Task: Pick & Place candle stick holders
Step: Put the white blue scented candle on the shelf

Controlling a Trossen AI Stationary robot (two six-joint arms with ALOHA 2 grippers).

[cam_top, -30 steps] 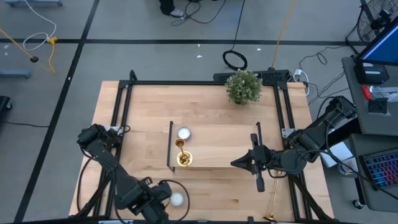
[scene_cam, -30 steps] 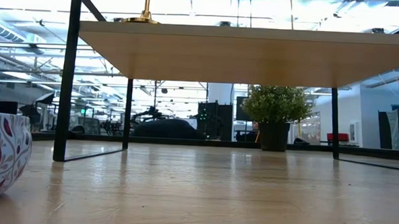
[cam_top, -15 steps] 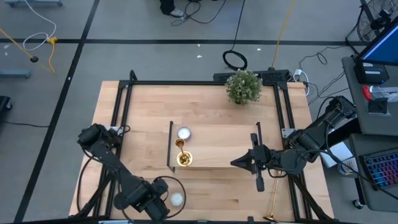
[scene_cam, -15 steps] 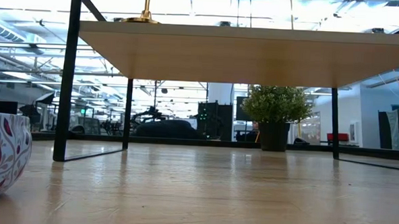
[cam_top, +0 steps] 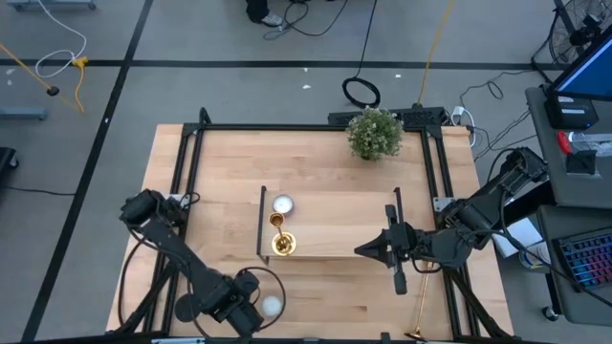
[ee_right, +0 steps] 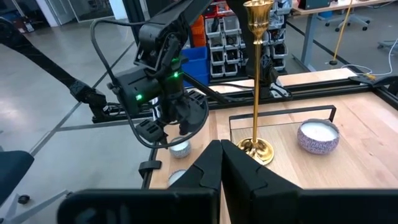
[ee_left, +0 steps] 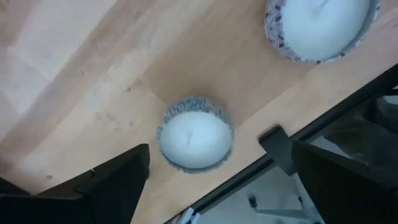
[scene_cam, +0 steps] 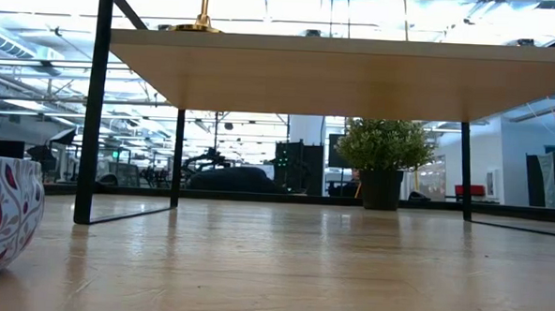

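Pale wood covers the worktop [cam_top: 316,182], which is edged by black metal rails. At the lower left of the high view the left pincer [cam_top: 251,304] hangs over a small white candle [cam_top: 273,306] in a patterned round cup, its fingers spread wide with nothing between them. The left wrist view looks down between those dark fingers [ee_left: 115,180] onto that candle [ee_left: 195,132] near the worktop's edge, with a second, larger white candle in a patterned cup [ee_left: 321,26] farther off.

In the middle of the high view a long wooden stand [cam_top: 330,225] with black legs carries a gold candlestick holder [cam_top: 281,239], upright on its round base, and another white candle [cam_top: 282,204] just beside it. The right pincer [cam_top: 371,249] rests at the stand's right end, pressed together and empty. Its wrist view shows the tall gold holder [ee_right: 257,81] standing near a candle cup [ee_right: 318,136].

A second gold candlestick holder [cam_top: 420,311] lies flat at the lower right edge of the worktop. A small potted plant [cam_top: 373,134] stands at the upper middle. No writing can be read.
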